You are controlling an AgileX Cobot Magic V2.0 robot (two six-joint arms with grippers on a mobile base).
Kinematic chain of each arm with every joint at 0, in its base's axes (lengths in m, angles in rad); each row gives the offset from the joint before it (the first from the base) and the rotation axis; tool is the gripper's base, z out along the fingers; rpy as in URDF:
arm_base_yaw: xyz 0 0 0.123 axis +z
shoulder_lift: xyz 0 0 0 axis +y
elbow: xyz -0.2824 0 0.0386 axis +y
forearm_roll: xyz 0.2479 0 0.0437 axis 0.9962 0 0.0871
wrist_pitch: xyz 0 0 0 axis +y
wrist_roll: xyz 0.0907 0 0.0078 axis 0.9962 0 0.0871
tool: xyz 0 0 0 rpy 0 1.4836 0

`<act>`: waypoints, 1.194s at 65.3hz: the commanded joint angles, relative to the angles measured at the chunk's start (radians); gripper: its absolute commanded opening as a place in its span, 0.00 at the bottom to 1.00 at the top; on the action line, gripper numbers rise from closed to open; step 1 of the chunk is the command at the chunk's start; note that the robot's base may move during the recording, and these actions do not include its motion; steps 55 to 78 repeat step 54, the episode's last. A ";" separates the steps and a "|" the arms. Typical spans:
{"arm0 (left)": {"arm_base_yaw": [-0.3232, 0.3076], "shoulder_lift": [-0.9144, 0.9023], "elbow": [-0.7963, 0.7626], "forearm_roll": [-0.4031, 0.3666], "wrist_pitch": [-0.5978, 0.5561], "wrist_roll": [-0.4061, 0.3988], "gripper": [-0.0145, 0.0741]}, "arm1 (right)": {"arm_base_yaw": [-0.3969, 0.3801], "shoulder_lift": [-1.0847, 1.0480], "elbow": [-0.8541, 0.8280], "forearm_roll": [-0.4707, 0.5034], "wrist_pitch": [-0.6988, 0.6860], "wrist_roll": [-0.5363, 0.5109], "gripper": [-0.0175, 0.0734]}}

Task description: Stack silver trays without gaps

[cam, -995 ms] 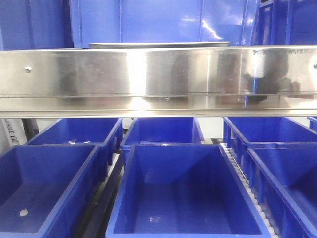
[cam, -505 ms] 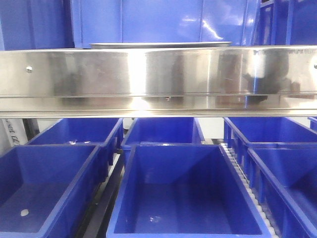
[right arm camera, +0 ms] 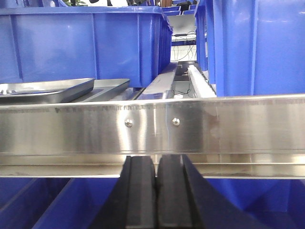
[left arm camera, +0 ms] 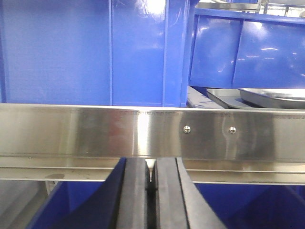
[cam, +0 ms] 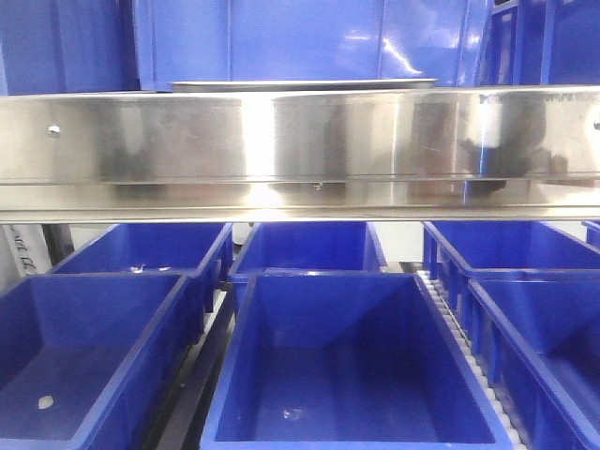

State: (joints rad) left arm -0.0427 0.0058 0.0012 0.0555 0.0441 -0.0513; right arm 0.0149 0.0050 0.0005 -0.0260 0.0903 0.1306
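1. The left gripper (left arm camera: 150, 191), a pair of black rubber-padded fingers, has its pads pressed together on nothing, sitting low and just near of the long brushed-steel shelf rail (left arm camera: 95, 131)
2. The right gripper (right arm camera: 156, 193) is the same: pads together, empty, below and near of that rail
3. The silver trays (left arm camera: 257, 98), shallow shiny steel pans with flat out-turned rims, lie on the shelf behind the rail, right of the left gripper and left of the right one; the upper tray (right arm camera: 45, 89) seems to sit askew on the lower tray (right arm camera: 107, 86)
4. Tall blue plastic bins (cam: 309, 37) stand far behind; open blue bins (cam: 347, 366) lie below
5. To do this well, I judge both grippers must rise over the rail, spread, and square the upper tray until the rims meet evenly
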 commanded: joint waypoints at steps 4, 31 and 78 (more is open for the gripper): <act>-0.003 -0.006 -0.001 -0.006 -0.007 -0.009 0.15 | -0.004 -0.005 -0.001 0.002 -0.016 -0.007 0.11; -0.003 -0.006 -0.001 -0.006 -0.009 -0.009 0.15 | -0.004 -0.005 -0.001 0.002 -0.016 -0.007 0.11; -0.003 -0.006 -0.001 -0.006 -0.009 -0.009 0.15 | -0.004 -0.005 -0.001 0.002 -0.016 -0.007 0.11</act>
